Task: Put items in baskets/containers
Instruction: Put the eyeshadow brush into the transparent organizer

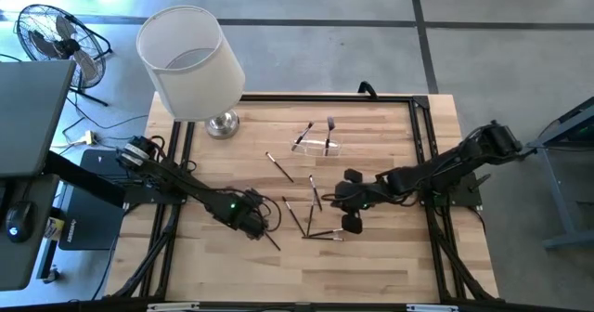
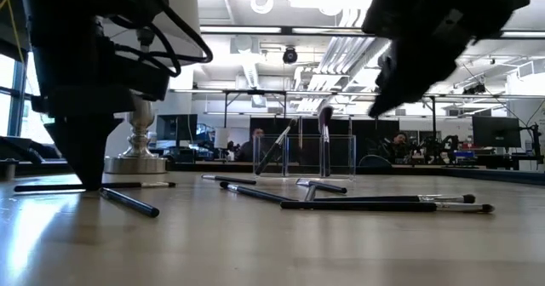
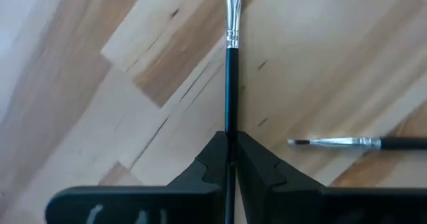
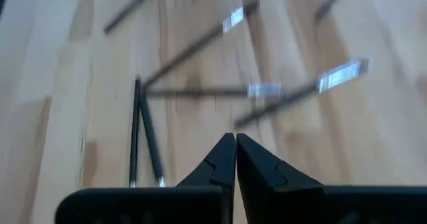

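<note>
The lamp [image 1: 190, 66] sits on the table [image 1: 390, 266] at its far left corner. The clear holder [image 1: 317, 146] is to its right, around the far middle, with a couple of brushes [image 1: 329, 129] standing in it. The other brushes [image 1: 306, 221] lie scattered on the wood nearer in, mostly mid-table. The left gripper [image 1: 263, 230] is down at the table, left of that scatter, with one brush [image 3: 231, 71] between its fingers; the right gripper [image 1: 352, 221] hangs over the scatter's right side.
</note>
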`<control>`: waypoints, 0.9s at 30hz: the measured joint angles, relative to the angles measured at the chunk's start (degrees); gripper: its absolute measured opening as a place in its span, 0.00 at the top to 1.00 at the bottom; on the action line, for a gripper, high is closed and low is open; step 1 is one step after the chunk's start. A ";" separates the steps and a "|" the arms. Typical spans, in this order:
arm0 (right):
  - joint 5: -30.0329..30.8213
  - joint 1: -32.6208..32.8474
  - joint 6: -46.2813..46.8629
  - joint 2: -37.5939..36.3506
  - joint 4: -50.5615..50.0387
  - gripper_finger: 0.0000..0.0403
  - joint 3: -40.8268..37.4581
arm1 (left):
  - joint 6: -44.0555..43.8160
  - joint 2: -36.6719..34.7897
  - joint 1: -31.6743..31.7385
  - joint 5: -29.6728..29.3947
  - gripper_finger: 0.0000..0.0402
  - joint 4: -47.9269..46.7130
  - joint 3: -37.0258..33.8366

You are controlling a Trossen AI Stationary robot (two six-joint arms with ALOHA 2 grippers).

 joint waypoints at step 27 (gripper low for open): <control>-17.78 -13.18 -20.80 37.28 29.42 1.00 21.65 | 17.54 -0.11 0.04 -1.73 1.00 2.16 -0.02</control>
